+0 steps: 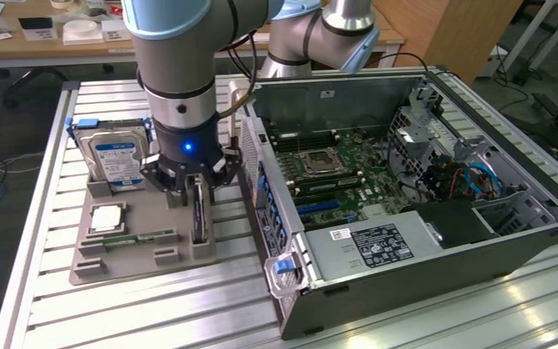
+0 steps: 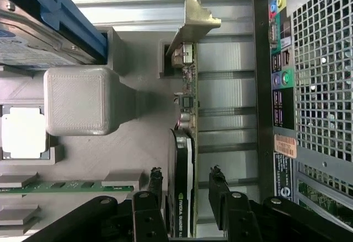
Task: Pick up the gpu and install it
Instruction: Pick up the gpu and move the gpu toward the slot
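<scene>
My pincer is spread apart, one finger on each side of the gpu, not clamped on it yet. The gpu stands on edge in its slot on the grey holder tray, between the hard drive and the open computer case. Its silver bracket is at the end away from my fingers. To grip well, I reckon: centre the card between the pads, stay square to its faces, clamp on the black face rather than bare board, and keep off the case wall just beside.
</scene>
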